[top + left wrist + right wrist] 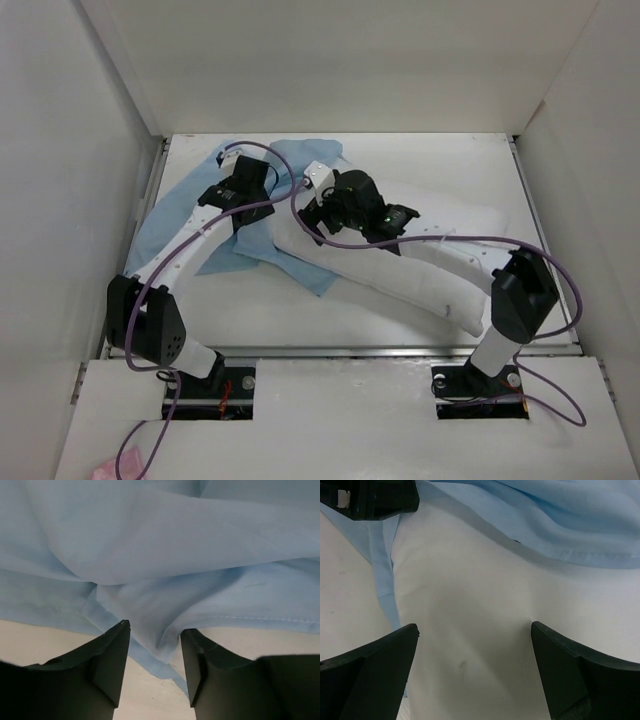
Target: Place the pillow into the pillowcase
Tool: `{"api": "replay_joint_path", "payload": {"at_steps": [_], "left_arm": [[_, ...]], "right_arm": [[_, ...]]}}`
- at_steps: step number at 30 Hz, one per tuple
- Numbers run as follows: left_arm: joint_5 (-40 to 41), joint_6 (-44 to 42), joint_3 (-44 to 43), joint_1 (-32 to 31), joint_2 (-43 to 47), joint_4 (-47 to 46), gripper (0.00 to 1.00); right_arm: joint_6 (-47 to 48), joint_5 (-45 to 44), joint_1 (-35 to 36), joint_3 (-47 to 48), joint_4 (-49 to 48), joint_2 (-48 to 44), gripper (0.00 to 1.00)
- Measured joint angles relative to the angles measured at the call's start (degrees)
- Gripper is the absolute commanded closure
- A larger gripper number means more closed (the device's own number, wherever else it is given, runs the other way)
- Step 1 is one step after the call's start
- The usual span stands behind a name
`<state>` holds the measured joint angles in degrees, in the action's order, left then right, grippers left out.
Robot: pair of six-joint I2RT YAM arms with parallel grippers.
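The white pillow point(420, 270) lies diagonally across the table, its left end over the light-blue pillowcase point(170, 230). The pillowcase is spread limp at the left and back. My left gripper point(258, 192) is over the pillowcase near the pillow's left end. In the left wrist view it point(155, 627) is open, with a hanging fold and hem of the pillowcase point(175, 540) between its fingers, not pinched. My right gripper point(312, 210) is over the pillow's left end. In the right wrist view it point(475, 627) is wide open, its fingers above the pillow point(485, 580), with the pillowcase point(545, 525) just beyond.
White walls enclose the table point(420, 160) on the left, back and right. The two grippers are close together; part of the left gripper point(370, 500) shows at the top left of the right wrist view. Purple cables loop over both arms.
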<state>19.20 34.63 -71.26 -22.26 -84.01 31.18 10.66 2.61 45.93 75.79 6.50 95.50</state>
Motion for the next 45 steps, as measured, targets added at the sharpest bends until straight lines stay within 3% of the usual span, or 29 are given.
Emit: {"api": "replay_joint_path", "payload": {"at_steps": [1, 3, 7, 8, 10, 11, 12, 13, 14, 21, 32, 37, 40, 42, 43, 45], "left_arm": [[-0.04, 0.0, 0.02, 0.13, 0.0, -0.33, 0.68], [-0.15, -0.22, 0.42, 0.13, 0.0, -1.29, 0.99], [-0.7, -1.33, 1.03, 0.24, -0.07, -2.03, 1.0], [-1.09, -1.57, 1.14, 0.37, -0.07, -2.38, 1.0], [-2.12, -2.25, 1.27, 0.66, -0.04, -3.3, 1.0], [-2.86, -2.75, 1.4, 0.72, 0.09, -4.0, 1.0], [-3.76, -3.17, 1.53, 0.74, 0.22, -4.61, 1.0], [-4.37, -3.58, 1.64, 0.7, 0.46, -5.11, 1.0], [-4.98, -4.04, 1.95, 0.61, 0.9, -5.79, 1.0], [-8.76, -6.51, 2.29, -2.1, 5.07, -6.84, 1.0], [-21.07, -9.99, -7.23, -18.4, 6.19, -8.83, 1.0], [-22.82, -11.89, -9.42, -20.65, 5.84, -8.09, 1.0], [-23.76, -12.13, -9.64, -20.83, 5.31, -6.88, 1.0], [-24.2, -11.72, -9.64, -21.0, 4.15, -5.53, 1.0], [-24.35, -11.34, -9.62, -21.0, 3.67, -5.07, 0.84], [-24.79, -10.34, -9.53, -20.63, 2.56, -3.89, 0.43]], "right_arm": [[0.33, -0.44, 0.37, 0.52, -0.07, 0.81, 0.01], [1.03, -1.31, 1.18, 1.44, -0.39, 2.34, 0.01], [1.68, -2.95, 2.16, 1.92, -3.82, 4.92, 0.01], [1.79, -3.34, 2.16, 1.92, -5.25, 5.79, 0.05], [1.73, -4.96, 2.19, 3.15, -6.99, 8.5, 0.27], [1.57, -5.97, 2.16, 4.46, -7.82, 10.38, 0.55], [1.49, -7.37, 2.16, 5.64, -8.74, 12.22, 0.69], [1.05, -8.83, 2.19, 6.56, -9.68, 13.88, 0.91], [0.7, -10.1, 2.19, 7.15, -10.86, 15.08, 1.0], [-7.8, -17.9, 1.84, 6.8, -17.38, 14.25, 1.0], [-24.02, -24.9, -3.26, 9.11, -21.97, 11.39, 1.0], [-30.77, -24.17, -4.57, 6.93, -27.85, 11.39, 1.0], [-34.99, -20.35, -5.05, 1.33, -34.12, 11.37, 0.91], [-36.83, -15.76, -5.75, -1.6, -36.52, 11.37, 0.77], [-37.79, -13.2, -6.23, -2.67, -37.57, 11.37, 0.7], [-38.88, -6.47, -7.63, -4.37, -39.41, 11.06, 0.49]]}}
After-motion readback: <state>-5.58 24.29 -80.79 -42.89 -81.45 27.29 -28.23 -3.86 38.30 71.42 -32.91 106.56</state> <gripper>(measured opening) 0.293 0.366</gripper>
